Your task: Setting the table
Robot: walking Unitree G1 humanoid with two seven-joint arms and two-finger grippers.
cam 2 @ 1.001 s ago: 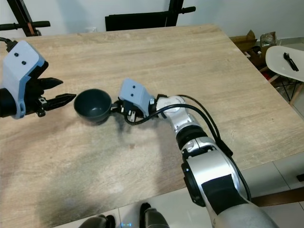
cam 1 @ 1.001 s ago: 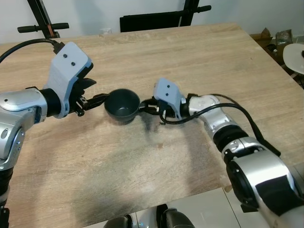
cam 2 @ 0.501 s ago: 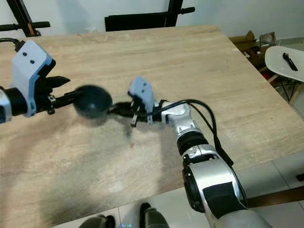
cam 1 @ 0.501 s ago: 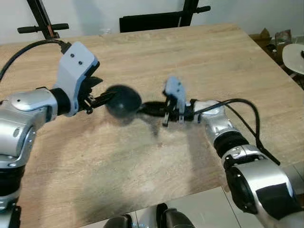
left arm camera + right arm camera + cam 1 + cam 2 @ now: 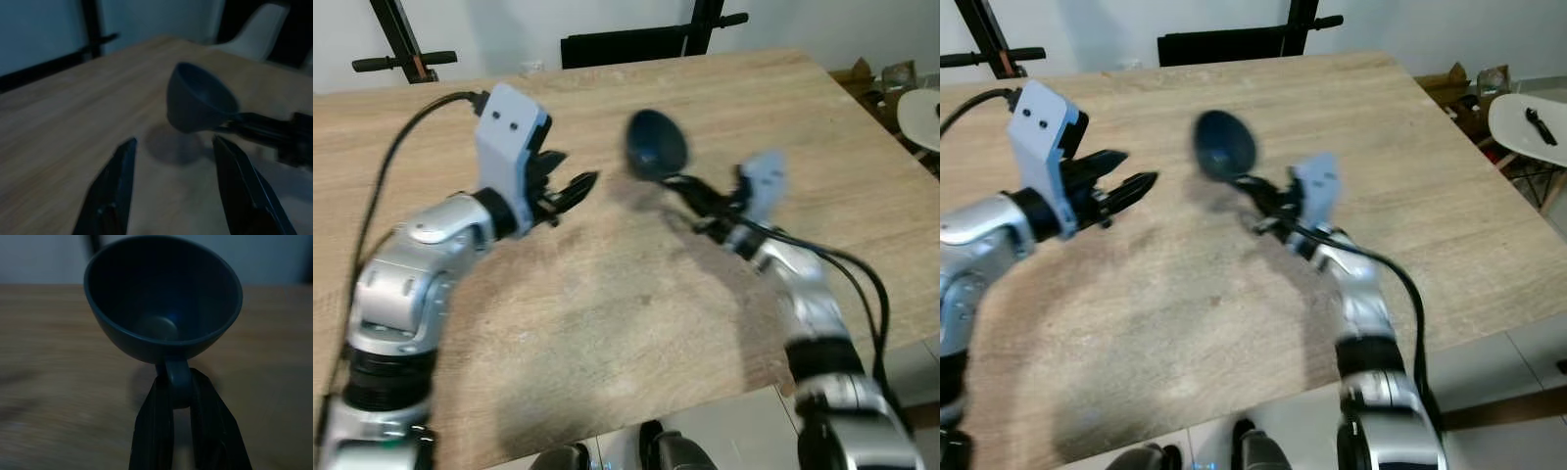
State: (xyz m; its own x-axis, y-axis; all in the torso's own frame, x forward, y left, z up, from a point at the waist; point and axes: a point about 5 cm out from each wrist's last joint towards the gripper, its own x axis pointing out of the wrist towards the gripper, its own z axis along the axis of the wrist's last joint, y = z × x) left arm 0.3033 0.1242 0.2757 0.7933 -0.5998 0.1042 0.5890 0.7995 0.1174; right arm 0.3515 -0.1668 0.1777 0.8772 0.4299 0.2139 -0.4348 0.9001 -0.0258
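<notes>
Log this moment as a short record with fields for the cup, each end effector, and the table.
cup: dark blue cup, lifted off the table, tilted, its shadow on the wood beneath
right end effector: shut on the cup's handle, holding it out over the table
left end effector: open, fingers apart, holding nothing, pointed toward the cup and apart from it
table: light wooden table
image quality: head views blurred by motion, wrist views dim
</notes>
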